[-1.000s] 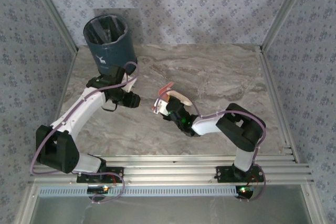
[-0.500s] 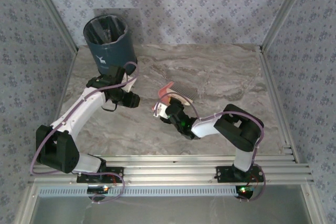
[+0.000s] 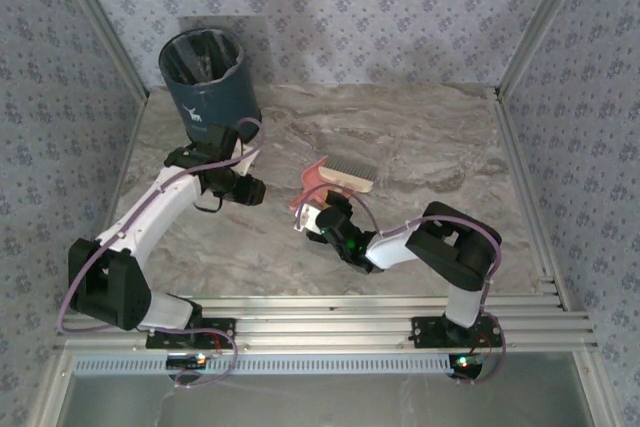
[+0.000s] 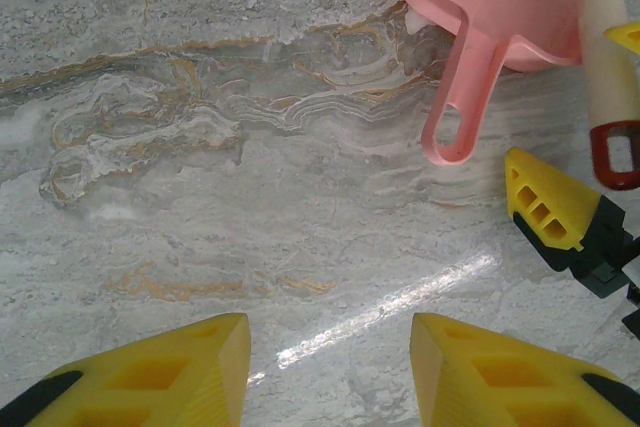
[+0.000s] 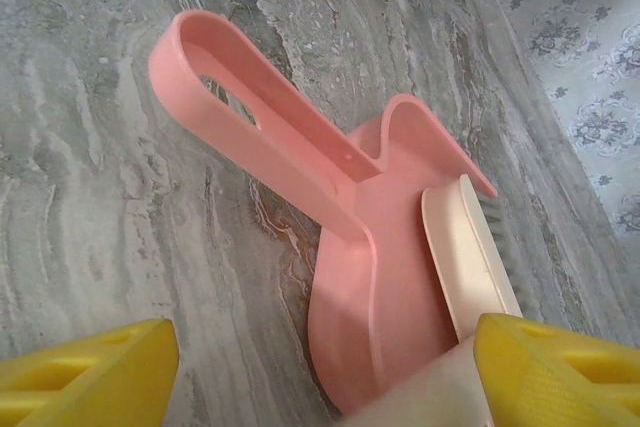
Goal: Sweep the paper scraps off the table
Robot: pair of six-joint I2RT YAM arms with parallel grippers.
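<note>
L jaws open; deer logo [image 3: 197, 117] on bin [image 3: 228, 97].

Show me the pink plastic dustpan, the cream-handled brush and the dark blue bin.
Pink plastic dustpan [image 5: 300, 139], right wrist view, on its looped handle.
Cream-handled brush [image 3: 348, 172], top external view, on its bristle head.
Dark blue bin [image 3: 208, 103], top external view, on its outer wall.

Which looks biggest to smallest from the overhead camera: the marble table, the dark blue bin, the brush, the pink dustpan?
1. table
2. dark blue bin
3. brush
4. pink dustpan, though the brush lies over part of it, so the order of these last two is unsure.
</note>
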